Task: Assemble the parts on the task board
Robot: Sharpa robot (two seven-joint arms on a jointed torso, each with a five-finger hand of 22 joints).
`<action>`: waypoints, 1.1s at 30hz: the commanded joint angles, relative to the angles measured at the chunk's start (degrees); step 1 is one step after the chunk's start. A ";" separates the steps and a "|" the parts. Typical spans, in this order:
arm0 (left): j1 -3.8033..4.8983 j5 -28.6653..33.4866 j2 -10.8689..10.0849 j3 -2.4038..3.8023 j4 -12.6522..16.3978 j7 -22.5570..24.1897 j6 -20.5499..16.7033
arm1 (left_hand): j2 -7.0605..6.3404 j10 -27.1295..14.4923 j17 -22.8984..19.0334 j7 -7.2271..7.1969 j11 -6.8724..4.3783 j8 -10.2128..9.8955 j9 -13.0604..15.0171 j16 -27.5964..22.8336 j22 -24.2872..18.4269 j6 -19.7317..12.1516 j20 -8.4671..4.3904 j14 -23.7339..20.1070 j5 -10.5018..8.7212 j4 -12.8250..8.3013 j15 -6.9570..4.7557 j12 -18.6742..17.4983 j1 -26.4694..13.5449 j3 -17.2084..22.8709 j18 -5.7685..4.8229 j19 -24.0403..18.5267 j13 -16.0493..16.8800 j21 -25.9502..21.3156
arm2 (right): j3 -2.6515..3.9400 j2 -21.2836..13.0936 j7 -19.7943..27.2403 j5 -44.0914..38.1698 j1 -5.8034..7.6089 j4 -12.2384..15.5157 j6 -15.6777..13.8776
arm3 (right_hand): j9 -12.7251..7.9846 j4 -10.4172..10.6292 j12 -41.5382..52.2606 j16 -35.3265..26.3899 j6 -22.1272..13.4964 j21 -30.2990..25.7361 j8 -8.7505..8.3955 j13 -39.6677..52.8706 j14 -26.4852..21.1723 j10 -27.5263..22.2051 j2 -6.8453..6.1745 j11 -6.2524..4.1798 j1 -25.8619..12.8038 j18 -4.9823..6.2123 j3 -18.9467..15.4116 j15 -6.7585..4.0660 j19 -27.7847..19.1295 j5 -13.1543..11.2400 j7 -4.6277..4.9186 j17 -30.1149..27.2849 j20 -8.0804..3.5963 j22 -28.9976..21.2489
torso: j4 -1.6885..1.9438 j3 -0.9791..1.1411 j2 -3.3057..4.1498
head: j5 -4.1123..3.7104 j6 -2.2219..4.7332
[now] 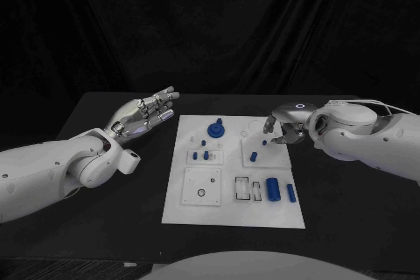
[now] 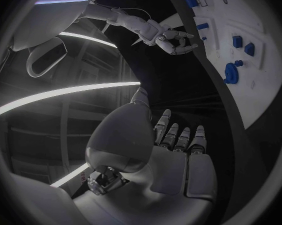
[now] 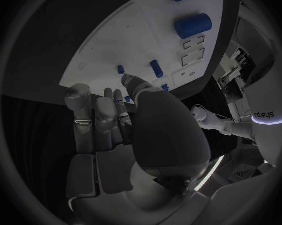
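The white task board (image 1: pixel 232 198) lies in the middle of the black table. A blue round piece with a peg (image 1: pixel 215 130) stands near its far edge, and small blue pegs (image 1: pixel 254 157) stand at mid-board. A blue cylinder (image 1: pixel 273 189) and a blue bar (image 1: pixel 291 192) lie near the front right. My right hand (image 1: pixel 284 125) hovers over the board's far right corner, fingers half curled and apart, with nothing seen in them. My left hand (image 1: pixel 144 113) is raised left of the board, fingers stretched out and empty. In the right wrist view the fingertips (image 3: pixel 136 82) reach close to a small peg (image 3: pixel 121 69).
Bare black table (image 1: pixel 105 231) surrounds the board on all sides, with a dark curtain behind. Several pale square recesses (image 1: pixel 203 186) are set in the board's front half. The left wrist view shows the board (image 2: pixel 253 25) and my right hand (image 2: pixel 172 39) beyond my left hand (image 2: pixel 172 150).
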 commanded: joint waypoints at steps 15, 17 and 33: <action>-0.41 2.71 0.44 0.06 0.28 6.56 2.22 | 1.74 -1.17 -0.05 -3.61 -0.67 -1.32 -3.04 -0.20 -0.93 -11.41 0.53 0.19 0.89 -0.01 0.09 -1.70 1.47 -1.75 0.52 -0.12 -0.31 -0.19 | 0.03 2.93 0.27 -2.56 -2.35 -3.74 1.89 | -1.39 -0.32 -1.17 0.65 0.76 0.92 -0.52 -3.15 0.48 5.04 0.67 0.67 -0.57 0.95 0.30 0.41 1.05 1.64 1.04 -0.03 0.45 6.08 | 1.23 -1.10 0.23 | -1.18 -0.06; -0.46 2.72 0.47 0.06 0.27 6.36 2.45 | 2.05 -1.22 -0.05 -5.40 0.14 -1.51 -3.36 -0.20 -0.91 -13.52 1.06 0.19 1.21 -0.02 0.36 -1.90 1.71 -1.88 0.67 -0.10 -0.34 -0.18 | 0.03 2.91 0.47 -2.56 -2.47 -3.85 1.70 | -1.44 -0.44 -1.40 0.74 1.75 1.21 -0.20 -3.83 0.62 6.40 0.77 0.66 -0.47 0.90 0.59 0.47 1.29 1.93 1.07 -0.06 0.50 6.15 | 1.09 -1.05 0.17 | -1.08 -0.04; -0.67 2.71 0.82 0.05 -0.05 5.44 3.54 | 2.98 -1.03 -0.05 -1.04 0.39 -0.84 -2.85 -0.20 -0.31 -9.09 3.32 0.19 2.77 -0.10 1.06 -1.52 3.25 -2.30 1.72 0.02 -0.26 -0.07 | 0.03 3.49 1.90 -2.56 -3.89 -5.58 -0.06 | -0.67 -1.61 -3.25 -2.19 7.19 -1.68 1.72 -7.09 -0.31 13.00 1.79 -0.18 0.25 1.38 2.15 0.43 0.51 3.80 0.34 -4.11 0.50 5.45 | 1.36 -0.74 -0.01 | -1.28 -0.35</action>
